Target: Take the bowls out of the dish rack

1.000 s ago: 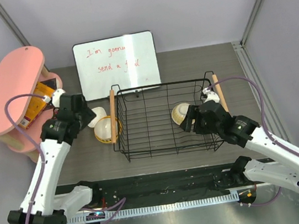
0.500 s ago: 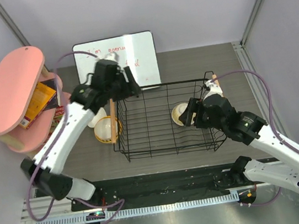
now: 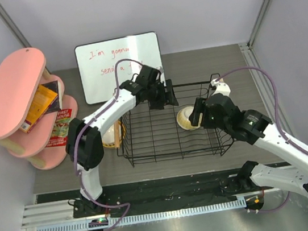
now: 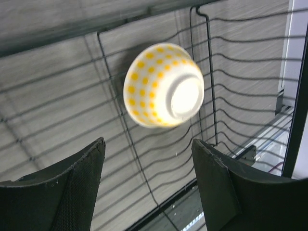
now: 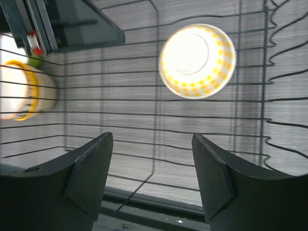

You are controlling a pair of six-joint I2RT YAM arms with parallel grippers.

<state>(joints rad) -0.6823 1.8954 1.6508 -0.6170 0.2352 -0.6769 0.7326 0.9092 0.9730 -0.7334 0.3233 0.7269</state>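
From above, I see the left arm stretched across the rack (image 3: 152, 144), with the left tool (image 3: 168, 94) over its far edge. The right tool (image 3: 195, 115) hangs over the rack's right half, just beside a dotted bowl (image 3: 184, 118) on the rack floor. A yellow-rimmed bowl (image 3: 113, 136) stands on the table (image 3: 210, 64) just outside the rack's left handle, partly behind the left arm. A whiteboard (image 3: 118, 63) leans at the back, and a pink shelf (image 3: 8, 96) stands at the left.

On the left wrist view, the fingers (image 4: 72, 192) are spread wide with nothing between them, so I read that tool as released. The dotted bowl lies beyond them on the rack wires, base toward the camera, apart from both fingers.

On the right wrist view, this tool is released too, its fingers (image 5: 211, 178) wide and bare. The dotted bowl sits ahead, nearer the right-hand finger, untouched. The yellow-rimmed bowl shows through the wires at the left edge.
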